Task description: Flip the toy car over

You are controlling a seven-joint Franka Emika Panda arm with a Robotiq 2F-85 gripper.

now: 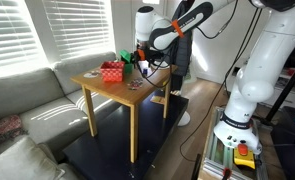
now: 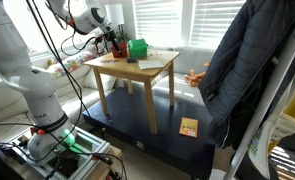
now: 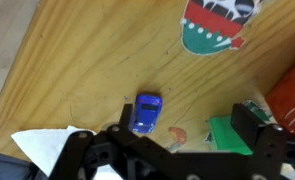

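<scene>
Tool [image 3: 185,118], spread wide, hides the near end of blue toy car [image 3: 145,110].

blue toy car [image 3: 146,112], green block [image 3: 230,136]

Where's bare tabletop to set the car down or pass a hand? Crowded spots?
Free: bare table in the wrist view, bordered by its edge, the blue toy car and the round red-green piece. In an exterior view, the end away from the arm is only partly free. Crowded: under the open claw, by the green object and red basket.
</scene>
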